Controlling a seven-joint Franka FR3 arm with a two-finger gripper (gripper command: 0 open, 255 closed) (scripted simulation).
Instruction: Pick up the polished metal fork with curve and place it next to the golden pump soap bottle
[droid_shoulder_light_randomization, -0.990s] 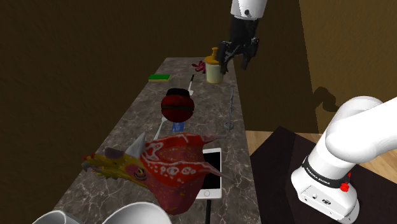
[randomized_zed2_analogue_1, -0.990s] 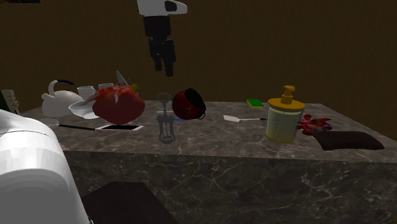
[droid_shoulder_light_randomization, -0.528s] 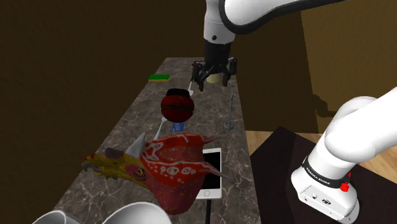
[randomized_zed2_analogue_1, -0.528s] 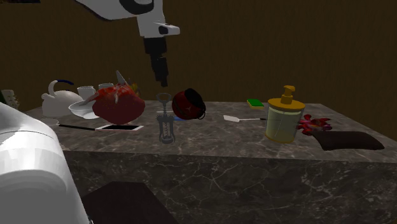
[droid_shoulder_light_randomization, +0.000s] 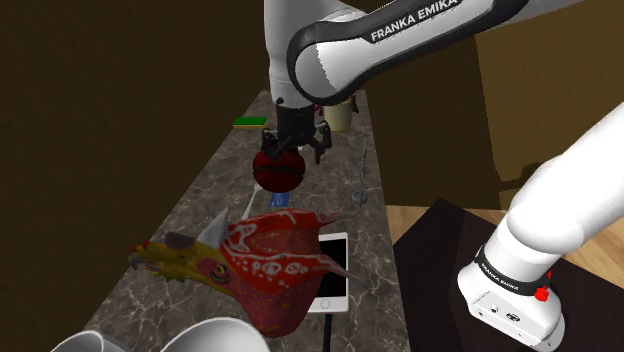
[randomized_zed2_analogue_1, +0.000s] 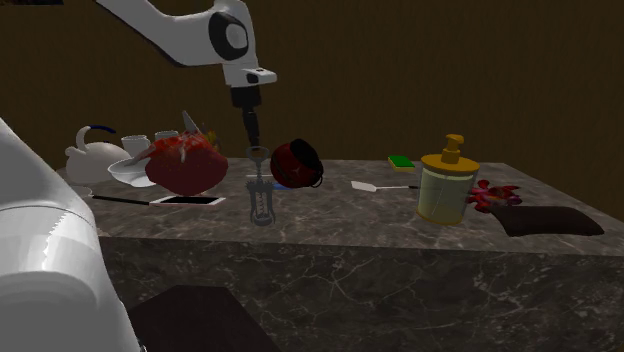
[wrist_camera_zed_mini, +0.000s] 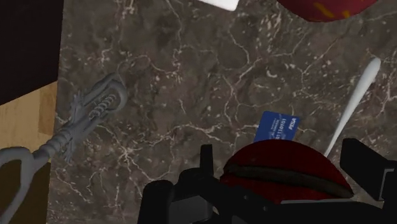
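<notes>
Gripper (droid_shoulder_light_randomization: 293, 148), fingers apart, now lower, just above red round object (droid_shoulder_light_randomization: 279, 172), away from soap bottle (randomized_zed2_analogue_1: 445, 185).

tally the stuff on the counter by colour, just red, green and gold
red: 3 (horned figure, round object, flower-like piece)
green: 1 (flat pad)
golden: 1 (soap bottle)
total: 5

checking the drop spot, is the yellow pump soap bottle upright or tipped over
Upright: the yellow pump soap bottle stands on its base on the dark marble counter, pump on top.
</notes>
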